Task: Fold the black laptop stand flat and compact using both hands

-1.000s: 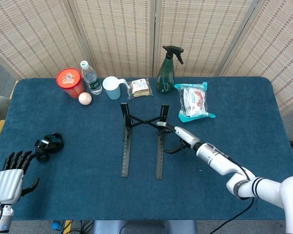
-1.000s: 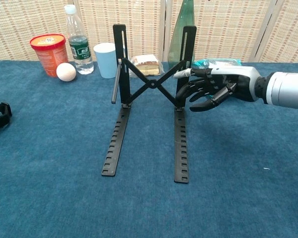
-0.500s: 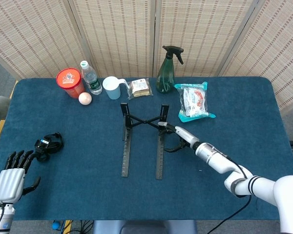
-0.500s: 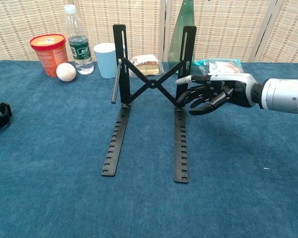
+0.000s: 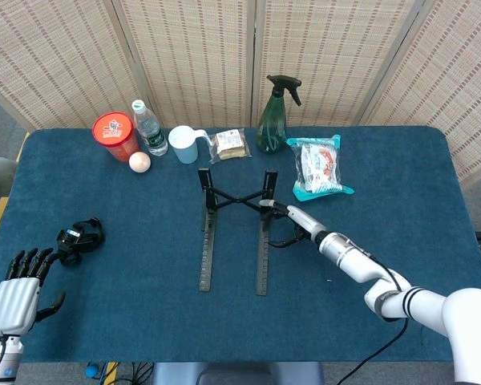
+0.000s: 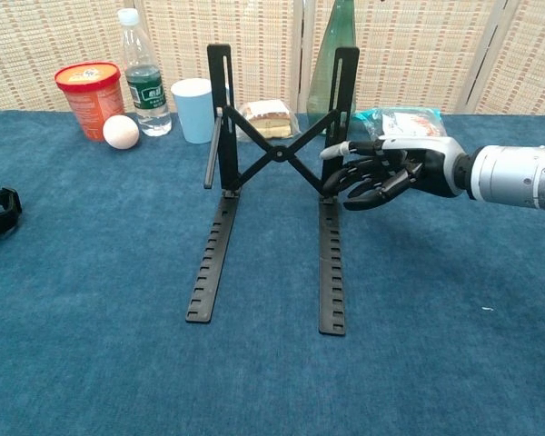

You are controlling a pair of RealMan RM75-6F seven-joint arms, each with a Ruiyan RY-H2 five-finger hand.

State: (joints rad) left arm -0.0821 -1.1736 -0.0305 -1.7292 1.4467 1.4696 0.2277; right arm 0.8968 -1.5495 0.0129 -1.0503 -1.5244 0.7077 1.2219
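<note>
Task barely started: the black laptop stand (image 6: 274, 186) stands fully deployed near the middle of the table (image 5: 144, 321), a bit toward the far edge, both uprights raised, the crossed brace spread in an X, two long notched base rails running toward the near edge, well apart. Nothing folded yet. Right hand (image 6: 386, 173) reaches in from the right edge side, fingers loosely curled and spread, thumb extended, fingertips (image 6: 331, 189) right at the right-side upright and the end of the brace; it looks like touching or about to, but contact is hard to confirm from either view, no firm grasp visible, so I read it as holding nothing. Left hand (image 5: 18, 290) sits at the near left corner of the table, fingers apart and pointing up, empty, well apart from the stand, beside a black strap-like item (image 5: 78, 238). Left to do, by my judgement: bring the left hand over to the left upright, secure both sides, collapse the X brace so the rails come together, lay the uprights down flat. Clutter along the far edge, spray bottle (image 5: 273, 116) and cup (image 5: 183, 144) included, sits clear behind the stand.
</note>
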